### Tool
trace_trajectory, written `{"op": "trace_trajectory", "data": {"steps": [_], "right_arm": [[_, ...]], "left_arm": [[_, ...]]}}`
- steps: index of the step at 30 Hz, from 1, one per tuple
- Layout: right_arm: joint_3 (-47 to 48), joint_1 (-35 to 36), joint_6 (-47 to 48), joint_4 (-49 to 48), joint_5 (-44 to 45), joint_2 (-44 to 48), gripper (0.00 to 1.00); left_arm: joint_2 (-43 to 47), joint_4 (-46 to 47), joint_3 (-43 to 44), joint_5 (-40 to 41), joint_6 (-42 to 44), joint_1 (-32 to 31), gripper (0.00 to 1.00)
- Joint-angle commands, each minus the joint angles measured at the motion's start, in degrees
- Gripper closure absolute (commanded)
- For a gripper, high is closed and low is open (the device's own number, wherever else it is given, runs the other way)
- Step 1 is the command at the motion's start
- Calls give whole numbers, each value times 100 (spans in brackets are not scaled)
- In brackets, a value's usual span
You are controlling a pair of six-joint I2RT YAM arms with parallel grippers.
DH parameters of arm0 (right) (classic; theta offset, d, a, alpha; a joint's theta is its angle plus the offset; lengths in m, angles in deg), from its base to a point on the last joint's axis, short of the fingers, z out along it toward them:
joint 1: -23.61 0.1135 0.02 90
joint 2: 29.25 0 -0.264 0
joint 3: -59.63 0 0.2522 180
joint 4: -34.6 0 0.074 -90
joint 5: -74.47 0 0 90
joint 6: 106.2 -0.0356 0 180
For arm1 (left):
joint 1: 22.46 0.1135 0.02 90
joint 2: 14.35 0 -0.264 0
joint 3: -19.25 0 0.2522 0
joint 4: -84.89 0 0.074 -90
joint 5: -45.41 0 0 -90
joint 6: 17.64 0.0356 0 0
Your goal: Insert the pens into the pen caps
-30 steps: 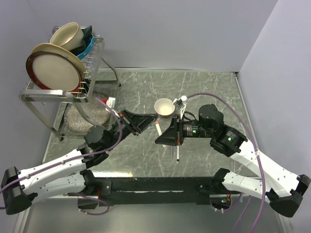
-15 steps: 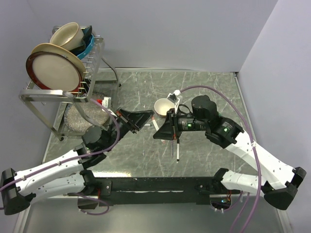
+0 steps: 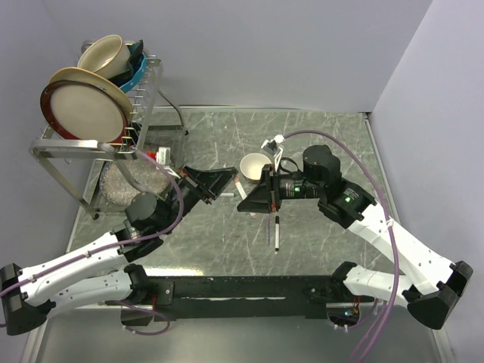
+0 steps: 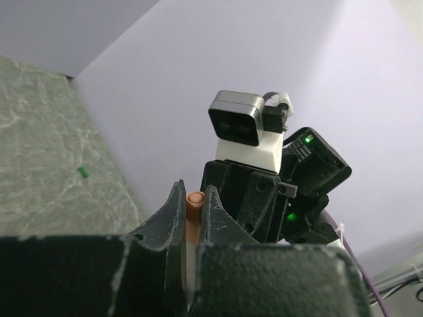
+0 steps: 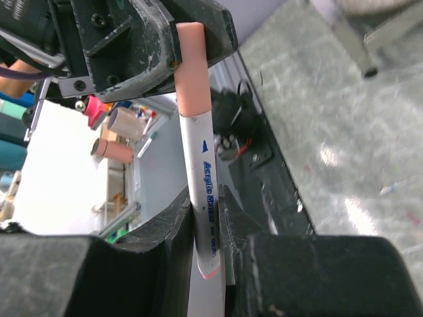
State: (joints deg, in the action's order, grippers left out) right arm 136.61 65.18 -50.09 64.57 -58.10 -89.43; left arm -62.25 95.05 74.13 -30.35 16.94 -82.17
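Crockery fills a metal wire dish rack at the far left of the grey marbled bench, well apart from the left end effector on its outer side. That end effector has its jaws clamped on a short salmon-pink tube-shaped cap, which pokes just past the fingertips. In the left wrist view a small green cap lies alone on the bench, well apart from those fingers. Facing the left end effector, tip to tip, is the right end effector, its jaws closed on the barrel of a slim white marker pen with blue lettering. The pen runs straight from the right fingers into the salmon-pink cap, so the two meet between the end effectors, above the bench. I cannot tell whether the cap is pushed fully home. Just beyond the right end effector, on its far side, stands a small cream bowl. On its near side a second white pen with dark ends lies flat on the bench, in neither grip.
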Motion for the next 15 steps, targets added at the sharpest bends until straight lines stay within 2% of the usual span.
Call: {"op": "trace_trajectory", "data": {"steps": [1, 3, 6, 7, 10, 15], "right_arm": [[-221, -562, 13, -2166, 2077, 85, 100], [-554, -570, 67, -2192, 2103, 208, 100], [-749, -570, 102, -2157, 2121, 340, 84], [-767, -570, 102, -2122, 2112, 384, 75], [-873, -570, 145, -1965, 1911, 489, 60], [-1320, -579, 707, -1351, 1497, 867, 47]], "left_arm": [[-386, -2277, 439, -2521, 242, -193, 99], [-483, -2383, 563, -2558, 285, -103, 99], [-650, -2726, 704, -2514, 374, -33, 99], [-668, -2691, 652, -2557, 348, 54, 99], [-694, -2524, 546, -2741, 277, 414, 99], [-878, -2602, 642, -3041, 566, 969, 99]]}}
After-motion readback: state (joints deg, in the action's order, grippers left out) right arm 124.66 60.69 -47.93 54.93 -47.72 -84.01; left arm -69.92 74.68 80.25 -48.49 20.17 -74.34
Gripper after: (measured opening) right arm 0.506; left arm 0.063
